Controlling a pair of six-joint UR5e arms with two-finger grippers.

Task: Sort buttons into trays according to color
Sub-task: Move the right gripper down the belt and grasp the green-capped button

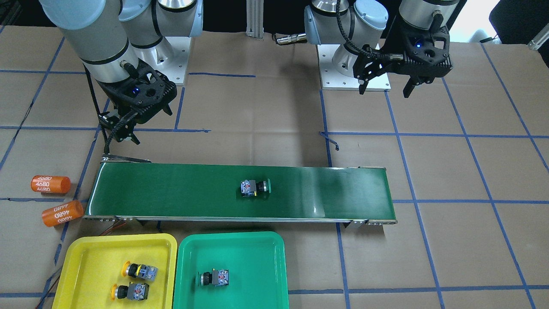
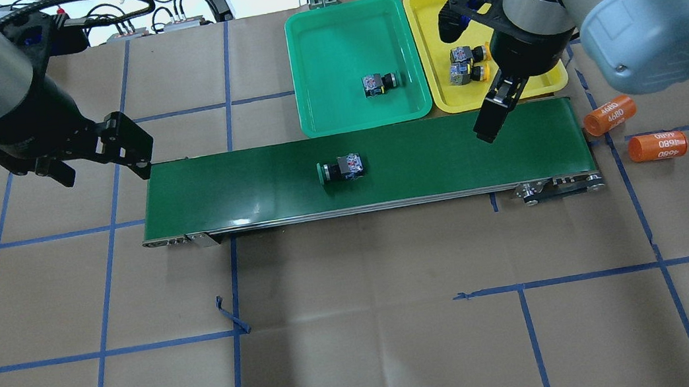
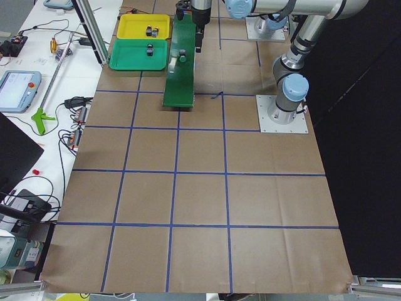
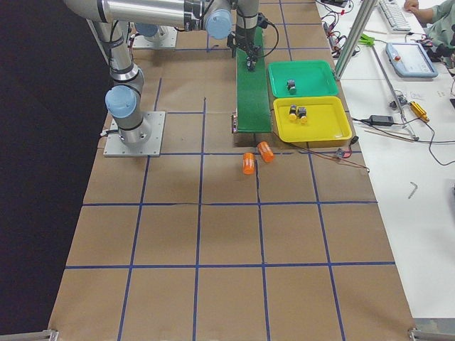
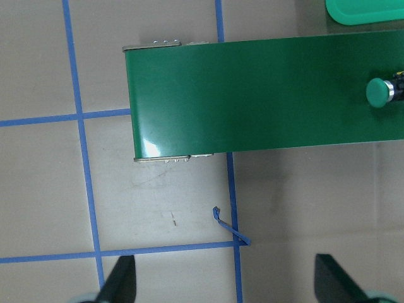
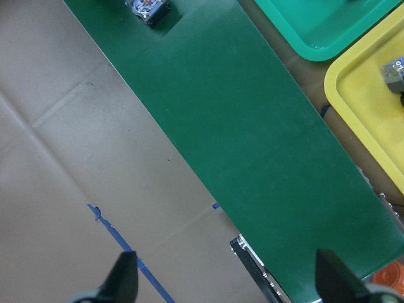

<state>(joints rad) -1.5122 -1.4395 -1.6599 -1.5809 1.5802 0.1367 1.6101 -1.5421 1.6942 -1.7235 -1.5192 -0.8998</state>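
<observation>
One green-capped button lies on its side mid-belt, also in the overhead view; its cap shows in the left wrist view. Another green button lies in the green tray. Two yellow buttons lie in the yellow tray. My left gripper is open and empty, high off the belt's left end. My right gripper is open and empty above the belt's right end, near the yellow tray.
The long dark-green conveyor belt runs across the table in front of both trays. Two orange cylinders marked 4680 lie past its right end. Brown paper with blue tape lines covers the table.
</observation>
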